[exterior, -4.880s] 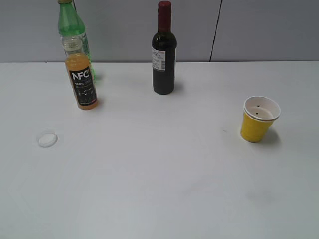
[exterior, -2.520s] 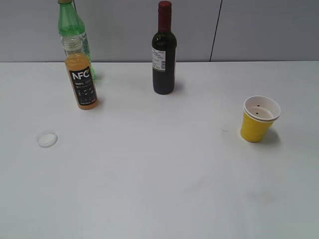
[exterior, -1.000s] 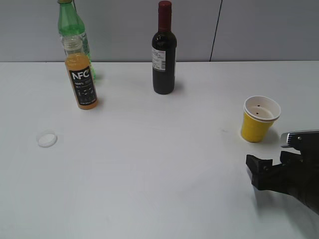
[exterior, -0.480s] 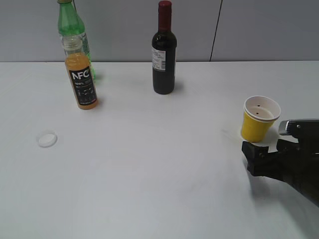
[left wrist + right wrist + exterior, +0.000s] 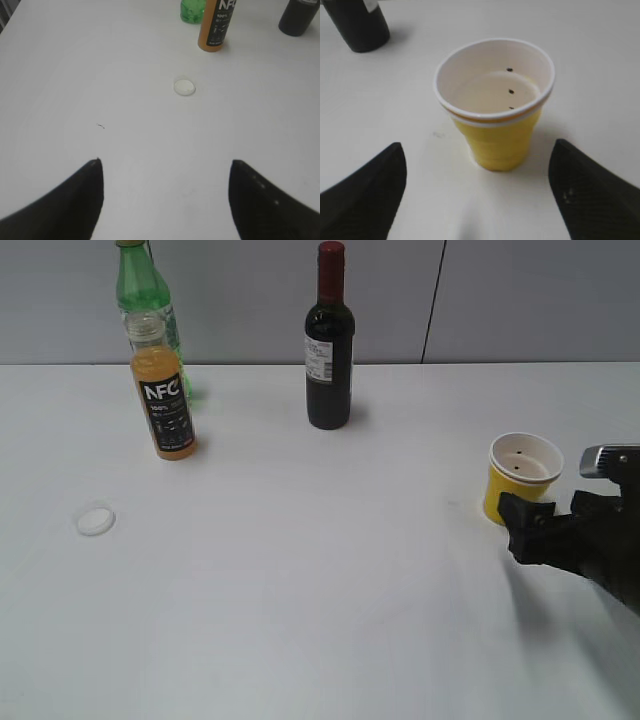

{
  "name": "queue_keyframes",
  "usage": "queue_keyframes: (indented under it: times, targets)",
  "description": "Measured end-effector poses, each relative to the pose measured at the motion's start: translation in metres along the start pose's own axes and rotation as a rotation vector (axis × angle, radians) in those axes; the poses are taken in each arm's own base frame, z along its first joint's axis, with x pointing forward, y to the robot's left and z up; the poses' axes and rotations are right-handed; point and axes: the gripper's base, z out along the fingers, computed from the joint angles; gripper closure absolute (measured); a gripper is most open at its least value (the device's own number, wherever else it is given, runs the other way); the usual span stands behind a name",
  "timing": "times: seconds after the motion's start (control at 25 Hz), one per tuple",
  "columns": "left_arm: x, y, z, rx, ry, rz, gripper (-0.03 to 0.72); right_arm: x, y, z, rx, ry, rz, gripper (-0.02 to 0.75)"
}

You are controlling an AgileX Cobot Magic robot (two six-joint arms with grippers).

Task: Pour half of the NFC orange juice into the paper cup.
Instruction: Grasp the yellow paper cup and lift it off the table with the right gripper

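Right gripper is spread wide, both fingers apart and empty, just in front of the paper cup, which stands upright near the table's right edge. Left gripper is also spread and empty, above bare table. Juice bottle stands uncapped at far left, well apart from the cup; white cap lies nearby.

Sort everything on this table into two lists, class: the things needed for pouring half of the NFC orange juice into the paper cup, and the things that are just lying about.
Needed for the job:
NFC orange juice, uncapped
paper cup
right gripper, open, facing the cup

Just lying about:
green bottle, behind the juice
wine bottle
white cap, loose on the table
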Motion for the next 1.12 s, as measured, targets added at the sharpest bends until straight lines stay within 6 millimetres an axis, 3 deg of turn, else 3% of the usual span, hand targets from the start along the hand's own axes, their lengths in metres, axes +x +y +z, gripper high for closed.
queue_keyframes:
  times: [0.16,0.52,0.88,1.12]
  targets:
    - [0.000,0.000,0.000,0.000,0.000,0.000,0.098,-0.001,0.001,0.009,0.025,0.103,0.005,0.063]
    - [0.000,0.000,0.000,0.000,0.000,0.000,0.098,-0.006,0.001,0.020,0.048,0.099,0.005,0.064]
    - [0.000,0.000,0.000,0.000,0.000,0.001,0.098,0.007,-0.002,0.031,0.058,-0.019,-0.014,0.068]
    - [0.000,0.000,0.000,0.000,0.000,0.003,0.098,0.021,-0.005,0.033,0.068,0.022,-0.018,0.071]
